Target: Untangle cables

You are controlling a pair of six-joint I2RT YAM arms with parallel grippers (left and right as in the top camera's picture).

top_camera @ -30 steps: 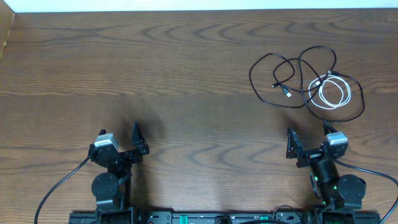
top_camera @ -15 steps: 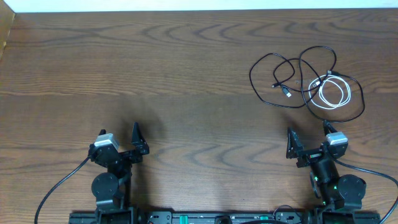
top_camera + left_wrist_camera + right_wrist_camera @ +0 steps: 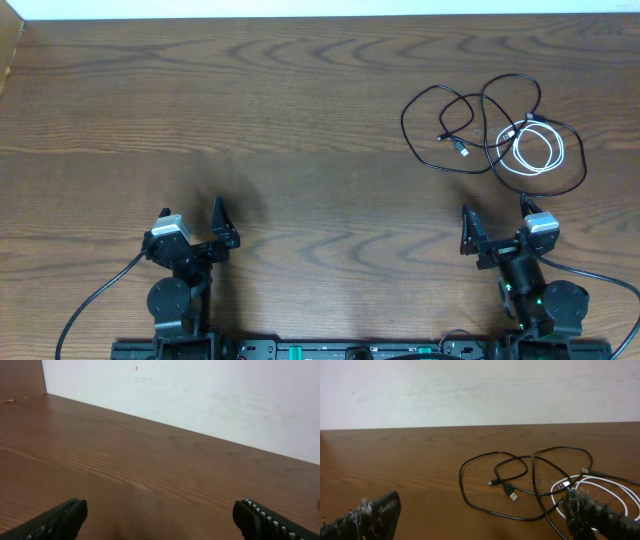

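Note:
The cables lie tangled at the back right of the table. The long black cable (image 3: 461, 148) sprawls in several loose loops, and the shorter white cable (image 3: 561, 150) is coiled in a small ring under its right loops. In the right wrist view the black cable's USB plug (image 3: 510, 492) and the white cable's plug (image 3: 563, 485) lie ahead of my right gripper (image 3: 482, 502), which is open and empty. That right gripper (image 3: 495, 215) rests just in front of the tangle. My left gripper (image 3: 192, 215) sits at the front left, far from the cables, open over bare wood (image 3: 160, 509).
The wooden table (image 3: 300, 120) ends at a white wall along the back. A raised wooden edge (image 3: 10, 50) borders the far left corner. Thick black wires (image 3: 95, 300) trail from both grippers toward the front edge.

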